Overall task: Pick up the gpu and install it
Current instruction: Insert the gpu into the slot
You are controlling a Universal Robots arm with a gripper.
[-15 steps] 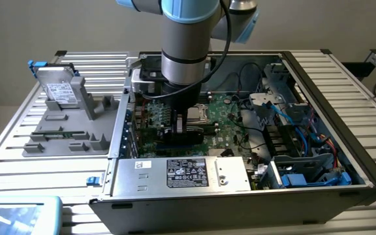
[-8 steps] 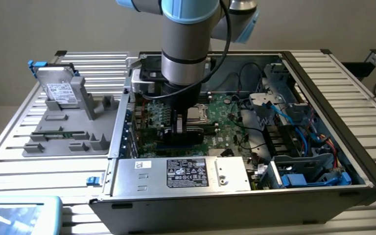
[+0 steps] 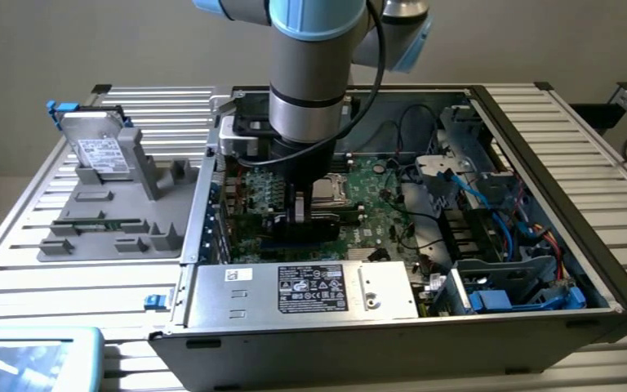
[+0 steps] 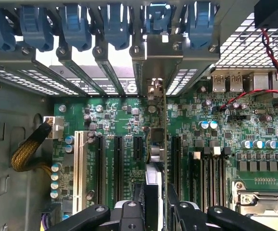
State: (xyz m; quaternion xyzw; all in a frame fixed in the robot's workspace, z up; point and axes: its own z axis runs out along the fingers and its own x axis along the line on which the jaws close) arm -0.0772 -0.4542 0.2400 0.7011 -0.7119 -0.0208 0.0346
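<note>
In the exterior view my gripper [image 3: 297, 214] is down inside the computer case [image 3: 575, 245], at the frame's centre, over the green board [image 3: 374, 184]. Loose cables [image 3: 411, 122] hang close by, so a sideways drift could snag them. In the wrist view my gripper is closed narrowly on the graphics card [image 4: 156, 149], which is held edge-on between my fingers [image 4: 129, 214] and reaches away to its metal bracket [image 4: 157, 53] at the case's rear openings. If its edge is off line with its slot among the black slots [image 4: 119, 159], pressing could bend it or scrape the board. I cannot tell whether it is seated.
</note>
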